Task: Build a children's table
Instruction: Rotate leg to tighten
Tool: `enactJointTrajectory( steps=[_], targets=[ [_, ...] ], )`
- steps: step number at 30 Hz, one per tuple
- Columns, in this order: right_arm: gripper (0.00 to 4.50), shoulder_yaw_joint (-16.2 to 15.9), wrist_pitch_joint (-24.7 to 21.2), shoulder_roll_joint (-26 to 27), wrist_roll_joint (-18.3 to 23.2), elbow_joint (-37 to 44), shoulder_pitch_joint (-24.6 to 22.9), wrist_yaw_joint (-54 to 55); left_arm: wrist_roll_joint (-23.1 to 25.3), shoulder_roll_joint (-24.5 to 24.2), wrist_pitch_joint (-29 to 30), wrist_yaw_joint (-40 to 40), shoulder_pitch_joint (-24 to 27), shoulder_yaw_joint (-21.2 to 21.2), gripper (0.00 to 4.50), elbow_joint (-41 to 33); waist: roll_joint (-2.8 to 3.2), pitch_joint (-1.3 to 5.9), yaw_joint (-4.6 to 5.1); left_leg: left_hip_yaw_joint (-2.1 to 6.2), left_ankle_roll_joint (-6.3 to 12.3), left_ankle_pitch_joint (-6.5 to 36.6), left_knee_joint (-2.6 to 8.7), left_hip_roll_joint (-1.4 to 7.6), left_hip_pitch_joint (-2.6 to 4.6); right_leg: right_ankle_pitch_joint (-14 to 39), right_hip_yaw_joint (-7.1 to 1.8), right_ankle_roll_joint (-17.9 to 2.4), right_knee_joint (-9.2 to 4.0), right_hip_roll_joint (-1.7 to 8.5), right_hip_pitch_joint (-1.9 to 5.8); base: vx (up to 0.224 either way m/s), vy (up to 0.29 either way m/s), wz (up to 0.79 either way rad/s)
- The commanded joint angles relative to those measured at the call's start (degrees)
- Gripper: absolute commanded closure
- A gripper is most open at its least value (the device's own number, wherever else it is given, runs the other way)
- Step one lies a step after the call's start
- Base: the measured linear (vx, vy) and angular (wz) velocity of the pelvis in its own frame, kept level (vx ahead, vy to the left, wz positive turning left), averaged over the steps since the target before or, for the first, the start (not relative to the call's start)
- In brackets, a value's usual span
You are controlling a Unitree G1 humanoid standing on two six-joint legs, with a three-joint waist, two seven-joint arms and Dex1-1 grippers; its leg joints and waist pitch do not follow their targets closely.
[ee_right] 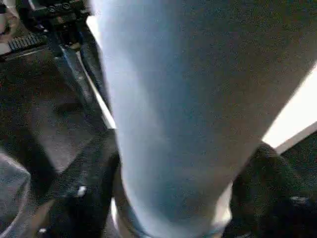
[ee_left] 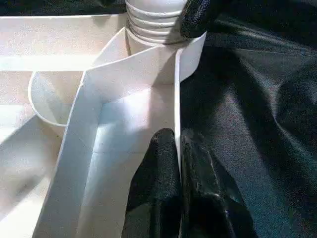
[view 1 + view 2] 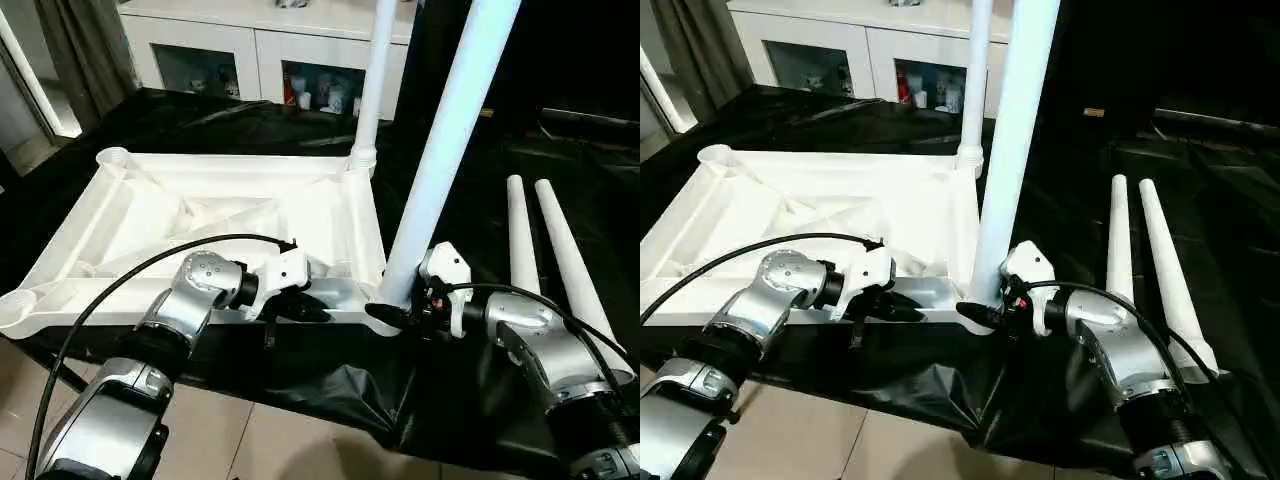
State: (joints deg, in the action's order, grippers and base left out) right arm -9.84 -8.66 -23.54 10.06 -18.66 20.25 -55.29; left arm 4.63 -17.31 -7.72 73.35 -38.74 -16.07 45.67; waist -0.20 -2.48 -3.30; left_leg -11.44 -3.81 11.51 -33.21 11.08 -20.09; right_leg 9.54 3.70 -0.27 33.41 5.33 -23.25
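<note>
The white ribbed table top (image 3: 150, 225) lies upside down on black cloth. One white leg (image 3: 372, 90) stands in its far right corner socket. A second leg (image 3: 450, 130) stands upright at the near right corner, its ridged base (image 2: 153, 20) sitting in that socket. My right gripper (image 3: 392, 314) is shut around the bottom of this leg, with fingers (image 1: 84, 183) on either side of the tube (image 1: 168, 124). My left gripper (image 2: 177, 148) is shut on the thin near rim of the table top, just left of that corner. Two more legs (image 3: 520, 240) lie loose on the cloth to the right.
A white cabinet with glass doors (image 3: 250, 55) stands behind the work surface. The black cloth (image 3: 300, 370) hangs over the near edge, with tiled floor (image 3: 260, 440) below. A curtain (image 3: 80, 50) hangs at the back left. My left arm's cable (image 3: 130, 275) arcs over the table top.
</note>
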Motion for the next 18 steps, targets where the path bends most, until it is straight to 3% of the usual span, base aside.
enactJointTrajectory(
  steps=[1, 4, 8, 12, 14, 17, 18],
  targets=[
    [1.64, 0.12, -1.16, 0.08, -0.46, 0.50, -0.12, 1.35, -2.49, 1.43, -0.79, 1.13, 1.42, 0.45, 4.50, 0.02, -1.25, 3.27, -0.14, 0.76, 4.76, 8.60, 3.57, 2.17, -0.13, 14.54, -2.35, -12.20, -3.38, 3.13, 2.90, 0.000, 0.000, 0.00],
    [1.74, 0.58, -1.53, 0.80, -0.76, -0.09, -0.06, 3.04, -2.10, 1.86, -0.92, -0.79, 0.96, 0.80, 4.50, 0.83, -1.21, 3.22, -0.07, 0.73, 4.62, 8.94, 3.56, 2.11, -0.10, 14.96, -2.35, -12.21, -3.47, 3.08, 2.83, 0.000, 0.000, 0.00],
    [1.80, 5.27, -3.10, 6.95, -3.49, -8.65, 1.81, 20.73, 0.50, 5.82, 2.28, -15.02, -3.09, 2.62, 4.50, 6.80, -1.05, 3.15, 0.54, 0.95, 1.84, 10.97, 3.76, 1.81, 0.13, 19.84, -2.20, -10.96, -3.97, 3.06, 2.55, 0.000, 0.000, 0.00],
    [1.83, 9.03, -3.96, 11.36, -2.69, -12.66, 3.37, 31.57, 1.11, 9.63, 3.65, -23.41, -5.62, 3.57, 4.50, 9.91, -0.99, 3.00, 0.86, 0.96, 1.83, 13.08, 3.81, 1.73, 0.29, 21.56, -2.34, -10.43, -4.44, 2.98, 2.24, 0.000, 0.000, 0.00],
    [1.83, 12.49, -4.17, 16.69, -0.93, -16.17, 6.07, 41.42, 1.95, 14.44, 4.52, -31.21, -8.55, 3.59, 4.50, 13.33, -0.41, 3.16, 1.02, 1.09, 0.84, 13.48, 3.85, 1.67, 0.55, 21.62, -2.31, -10.16, -4.56, 2.99, 2.14, 0.000, 0.000, 0.00],
    [1.84, 13.13, -3.67, 19.05, -1.54, -18.38, 7.98, 45.06, 2.94, 16.49, 3.25, -33.39, -10.02, 3.10, 4.50, 15.16, -0.61, 3.23, 1.01, 0.92, 1.77, 12.85, 3.71, 1.51, 0.42, 18.30, -2.29, -11.12, -4.48, 2.88, 2.37, 0.000, 0.000, 0.00],
    [1.84, 12.74, -3.21, 19.49, -2.10, -19.15, 8.61, 45.28, 3.42, 16.73, 2.27, -33.14, -10.35, 2.66, 4.50, 15.51, -0.32, 3.28, 1.04, 0.96, 2.18, 12.34, 3.72, 1.42, 0.14, 17.51, -2.25, -10.99, -4.48, 2.88, 2.61, 0.000, 0.000, 0.00]
  ],
)
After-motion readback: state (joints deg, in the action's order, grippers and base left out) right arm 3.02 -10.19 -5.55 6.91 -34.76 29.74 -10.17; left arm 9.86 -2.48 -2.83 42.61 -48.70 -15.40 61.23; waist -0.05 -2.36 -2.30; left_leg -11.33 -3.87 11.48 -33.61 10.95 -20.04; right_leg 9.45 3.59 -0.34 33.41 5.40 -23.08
